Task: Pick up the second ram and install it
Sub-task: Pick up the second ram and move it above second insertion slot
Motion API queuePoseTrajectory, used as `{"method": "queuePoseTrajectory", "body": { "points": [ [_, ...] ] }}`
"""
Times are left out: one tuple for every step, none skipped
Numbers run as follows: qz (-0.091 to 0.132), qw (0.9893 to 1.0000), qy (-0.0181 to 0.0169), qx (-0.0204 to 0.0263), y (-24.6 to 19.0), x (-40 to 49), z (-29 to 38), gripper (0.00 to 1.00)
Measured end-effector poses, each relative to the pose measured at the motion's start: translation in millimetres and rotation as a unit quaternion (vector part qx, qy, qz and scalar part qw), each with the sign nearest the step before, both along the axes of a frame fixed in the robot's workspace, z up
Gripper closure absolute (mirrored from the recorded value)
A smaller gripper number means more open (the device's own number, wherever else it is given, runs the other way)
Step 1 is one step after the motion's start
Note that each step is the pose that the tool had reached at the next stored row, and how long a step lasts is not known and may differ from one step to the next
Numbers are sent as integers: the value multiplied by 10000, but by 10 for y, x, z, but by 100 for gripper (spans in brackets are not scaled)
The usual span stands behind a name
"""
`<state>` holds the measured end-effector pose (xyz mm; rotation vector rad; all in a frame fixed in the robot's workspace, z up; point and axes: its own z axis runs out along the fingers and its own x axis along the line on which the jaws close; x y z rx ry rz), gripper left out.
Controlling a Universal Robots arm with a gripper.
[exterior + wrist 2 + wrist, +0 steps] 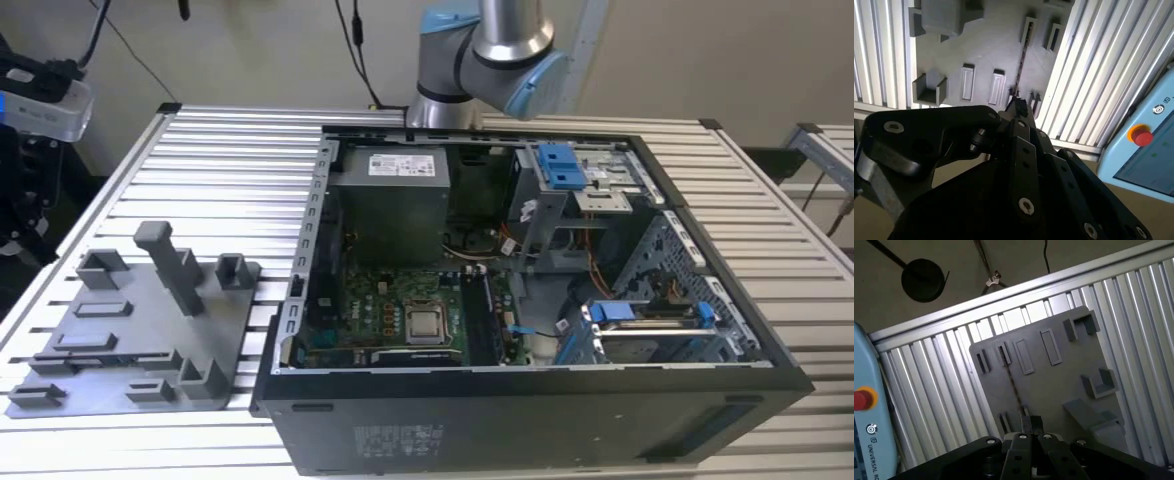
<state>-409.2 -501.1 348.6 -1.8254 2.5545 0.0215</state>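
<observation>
Tool (1030, 423) drawn closed, gripping nothing, well above the tray in the first wrist view. Second ram (1013, 385) stands on edge in its end slots on the grey fixture tray (1064, 375), on the slatted desk (929, 385). Judgement: a clean pick needs the tool opened, squared across the board's flat faces and centred mid-length.

Exterior view: raised, oblique, mid-range, facing down across the slatted table (227, 150). Open computer case (534, 420) central, grey fixture tray (134, 350) near the table edge at the exterior view's left.
Both wrist views: high above, facing down past the gripper (1016, 102) (1030, 422).
Shared: tray, table slats.
</observation>
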Motion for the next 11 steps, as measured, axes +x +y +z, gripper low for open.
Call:
{"method": "queuePoseTrajectory", "body": {
  "points": [
    [0,10000,0,0,0,0,0,89],
    [0,10000,0,0,0,0,0,88],
    [0,10000,0,0,0,0,-1,83],
    [0,10000,0,0,0,0,0,76],
    [1,10000,0,0,0,0,-1,76],
    [1,10000,0,0,0,0,0,70],
    [1,10000,0,0,0,0,0,70],
    [1,10000,0,0,0,0,-1,64],
    [1,10000,0,0,0,0,0,64],
    [1,10000,0,0,0,0,-1,64],
    [2,10000,0,0,0,-1,-5,64]
  ]
}}
